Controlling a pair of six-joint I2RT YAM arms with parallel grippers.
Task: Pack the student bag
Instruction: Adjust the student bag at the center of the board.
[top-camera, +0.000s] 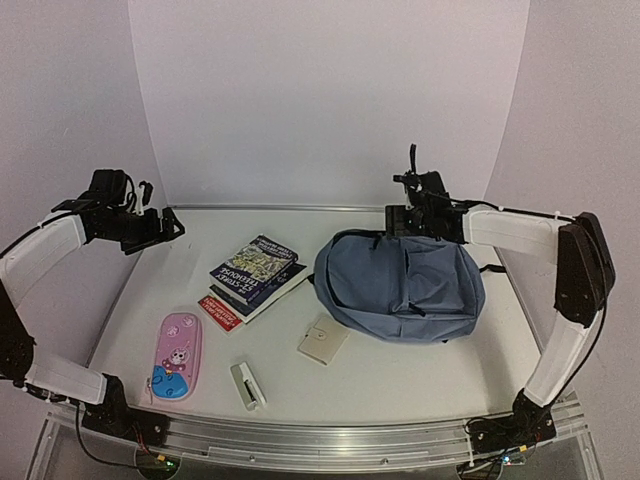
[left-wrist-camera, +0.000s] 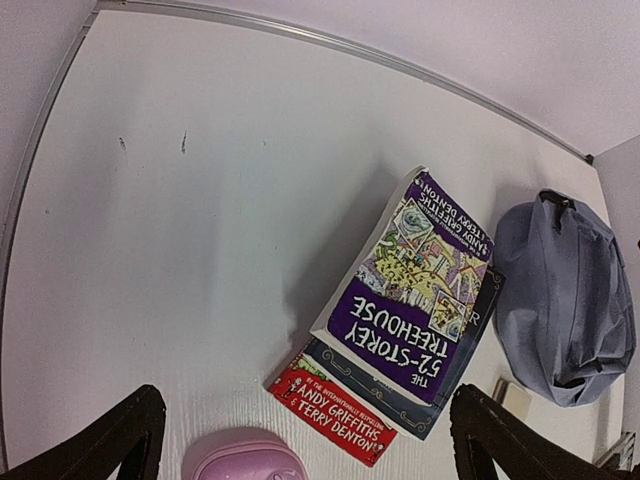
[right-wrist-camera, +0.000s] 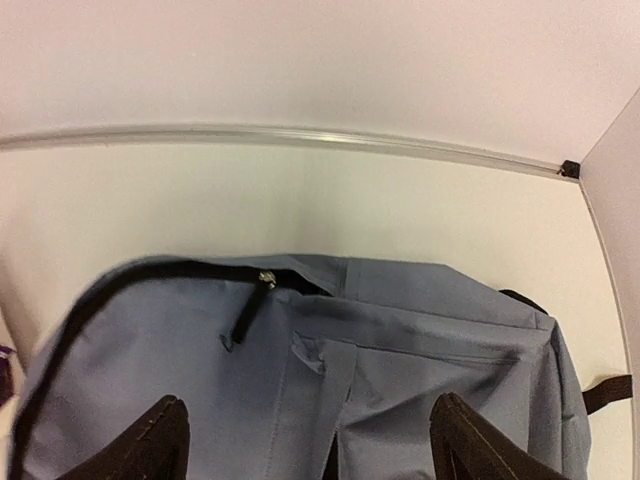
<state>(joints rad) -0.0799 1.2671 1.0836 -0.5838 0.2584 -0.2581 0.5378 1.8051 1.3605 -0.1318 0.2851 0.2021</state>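
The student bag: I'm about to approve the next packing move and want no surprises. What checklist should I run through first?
1. Right gripper open, holding nothing, over the far end of the student bag: ok.
2. Left gripper open and empty: ok.
3. Main zip open for loading: cannot tell; the zip pull sits near the top seam.
4. Books and pink pencil case packed: not ok; both lie on the table beside the bag.
5. Bag lying fully on the table: ok.
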